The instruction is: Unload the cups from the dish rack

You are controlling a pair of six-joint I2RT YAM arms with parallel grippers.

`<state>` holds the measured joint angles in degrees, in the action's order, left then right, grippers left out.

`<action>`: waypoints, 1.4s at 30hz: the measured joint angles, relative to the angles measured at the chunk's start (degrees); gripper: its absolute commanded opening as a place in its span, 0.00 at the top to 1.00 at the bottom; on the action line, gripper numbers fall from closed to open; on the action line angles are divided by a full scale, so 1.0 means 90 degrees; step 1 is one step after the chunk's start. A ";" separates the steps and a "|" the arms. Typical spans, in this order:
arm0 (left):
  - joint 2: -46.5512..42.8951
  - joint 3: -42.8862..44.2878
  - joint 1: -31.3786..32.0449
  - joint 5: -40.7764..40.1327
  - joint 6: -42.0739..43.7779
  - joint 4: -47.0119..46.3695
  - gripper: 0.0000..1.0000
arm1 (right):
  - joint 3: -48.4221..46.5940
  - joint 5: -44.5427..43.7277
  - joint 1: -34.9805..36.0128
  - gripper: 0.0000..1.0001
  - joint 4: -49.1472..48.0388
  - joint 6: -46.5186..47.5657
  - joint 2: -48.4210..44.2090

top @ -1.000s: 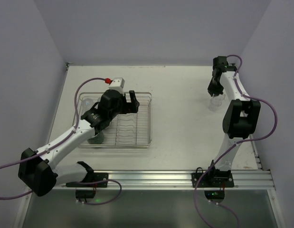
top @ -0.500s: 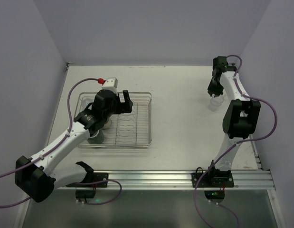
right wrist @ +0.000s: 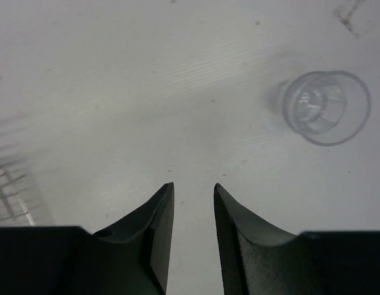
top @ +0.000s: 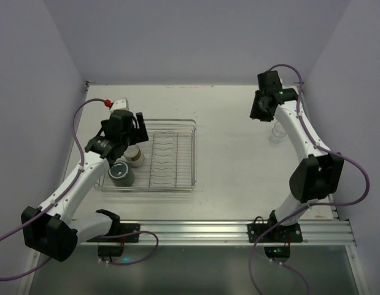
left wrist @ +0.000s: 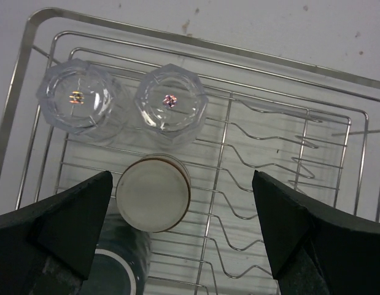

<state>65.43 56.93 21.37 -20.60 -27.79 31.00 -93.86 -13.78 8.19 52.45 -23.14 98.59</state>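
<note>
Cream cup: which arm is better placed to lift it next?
Left, probably: its open tool hangs over the cream cup in the dish rack; the right tool is across the table.

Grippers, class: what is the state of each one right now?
Left gripper: open, empty, above the dish rack.
Right gripper: partly open, empty; clear tumbler stands apart.

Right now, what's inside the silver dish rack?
The rack holds four cups at one end: two clear tumblers, a cream cup with a brown band, and a dark mug. A jaw of the left gripper covers part of the mug.
</note>
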 measured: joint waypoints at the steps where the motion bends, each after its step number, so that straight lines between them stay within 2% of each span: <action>1: 0.0024 0.0034 -0.0090 -0.0036 0.0022 0.0049 0.00 | 0.0090 0.0109 0.0236 0.60 -0.0080 -0.0005 -0.0245; 3: 0.0126 0.0163 -0.0175 -0.0051 0.0104 0.0163 0.00 | 0.0316 0.0449 0.0726 0.56 -0.0250 -0.0012 -0.0699; 6: 0.0486 0.0571 -0.0231 0.0073 0.0277 0.0359 0.00 | 0.0804 0.0928 0.1338 0.55 -0.0612 -0.0029 -0.1154; 14: 0.1275 0.1112 -0.0481 0.0733 0.0833 0.0447 0.00 | 0.1809 0.1768 0.2295 0.55 -0.1073 -0.0022 -0.1253; 20: 0.1962 0.1571 -0.0991 0.1263 0.1110 0.0522 0.00 | 0.2244 0.2159 0.2492 0.55 -0.1343 -0.0019 -0.1579; 28: 0.2625 0.1928 -0.1326 0.1744 0.1406 0.0544 0.00 | 0.2312 0.2370 0.2650 0.55 -0.1661 -0.0010 -0.1960; 42: 0.3004 0.1926 -0.1583 0.2057 0.1571 0.0542 0.05 | 0.2446 0.2487 0.2650 0.54 -0.1802 0.0007 -0.1957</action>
<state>92.47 74.26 7.11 -2.09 -13.65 35.88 -71.85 8.60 32.03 36.23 -23.07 80.97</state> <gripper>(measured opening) 0.963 0.455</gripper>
